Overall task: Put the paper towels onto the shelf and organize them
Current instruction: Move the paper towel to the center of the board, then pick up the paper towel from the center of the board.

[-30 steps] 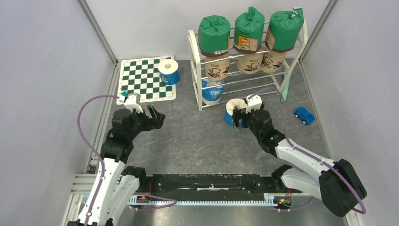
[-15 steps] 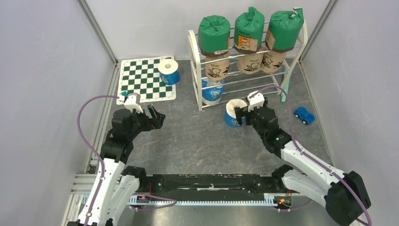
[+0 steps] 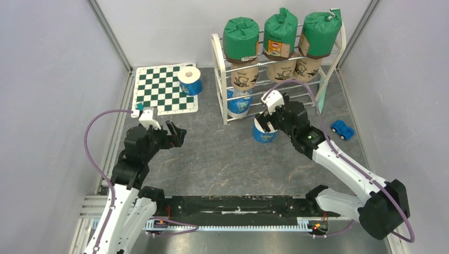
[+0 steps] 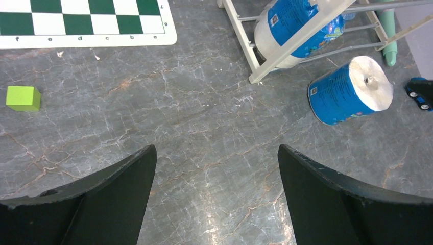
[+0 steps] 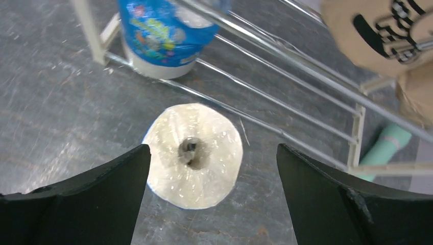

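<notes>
The white shelf (image 3: 218,79) stands at the back right. Three green paper towels (image 3: 241,37) fill its top tier, three tan ones (image 3: 244,78) the tier below, and one blue-wrapped roll (image 3: 238,103) sits low at its left end. A second blue roll (image 3: 263,133) stands upright on the floor in front of the shelf. My right gripper (image 3: 267,123) hangs open just above it, and the roll's white top (image 5: 193,153) shows between the fingers without contact. A third blue roll (image 3: 190,79) stands on the chessboard mat. My left gripper (image 3: 177,135) is open over bare floor, holding nothing.
The green-and-white chessboard mat (image 3: 159,98) lies at the back left, with a small green cube (image 4: 23,98) on the floor near it. A blue toy car (image 3: 342,129) sits right of the shelf. A mint-green stick (image 3: 319,103) lies by the shelf's right foot. Walls close both sides.
My right gripper has moved from beside the floor roll toward the shelf and now hangs over the roll's top. The left arm has barely shifted.
</notes>
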